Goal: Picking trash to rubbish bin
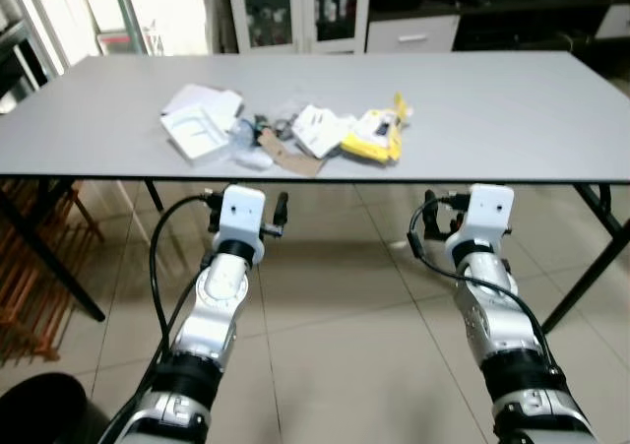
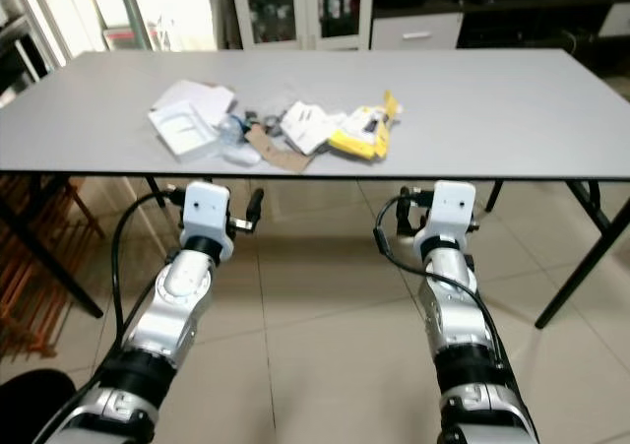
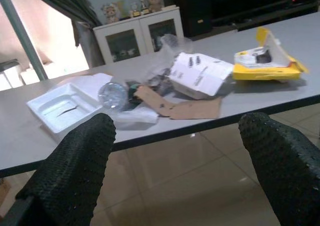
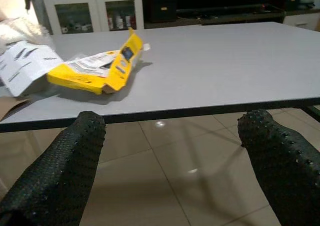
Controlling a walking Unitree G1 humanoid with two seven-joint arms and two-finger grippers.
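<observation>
Both claws (spread wide) hang in front of the table (image 1: pixel 512 119) edge, trash (image 1: pixel 285 129) beyond.

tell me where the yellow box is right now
The yellow box lies on the grey table near its front edge, at the right end of the trash pile, beside the white printed paper.

No text can be read. The white folded paper leaflet (image 3: pixel 197 74), lying on the grey table (image 3: pixel 310 45) just beside the flattened yellow cardboard box (image 3: pixel 265 65), carries lines of dark print too small to make out, and the box's white label is equally illegible.
</observation>
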